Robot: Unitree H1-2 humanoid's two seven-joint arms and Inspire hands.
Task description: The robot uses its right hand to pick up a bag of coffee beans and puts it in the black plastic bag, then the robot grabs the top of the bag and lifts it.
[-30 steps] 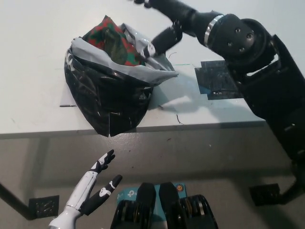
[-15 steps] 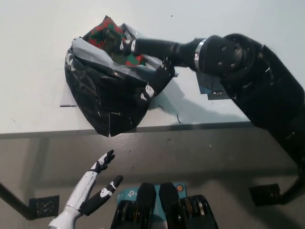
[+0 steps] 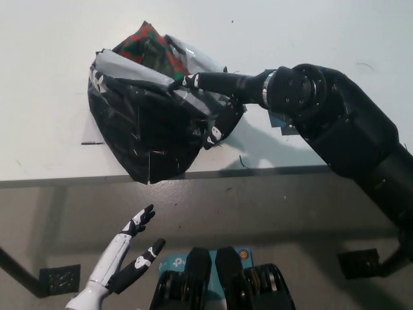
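Observation:
The black plastic bag (image 3: 145,139) lies on the white table (image 3: 45,77), its grey-lined mouth facing away from me. The red and green coffee bean bag (image 3: 145,45) sits inside it, only its top showing above the rim. My black right hand (image 3: 206,103) reaches in from the right and grips the bag's upper rim, fingers (image 3: 187,81) over the edge and the thumb pressed against the black outer side. The rim is folded toward the front under the hand. My white left hand (image 3: 122,258) rests open at the lower left, below the table's front edge.
A dark flat patch (image 3: 284,121) on the table is mostly hidden under my right arm. A short black mark (image 3: 90,143) lies left of the bag. The table's front edge (image 3: 290,171) runs just below the bag. A black square plate (image 3: 59,279) sits on the floor.
My right hand came from behind the bag, swept down over its mouth and closed on the rim. The rim has folded forward, covering more of the coffee bag. The left hand has not moved.

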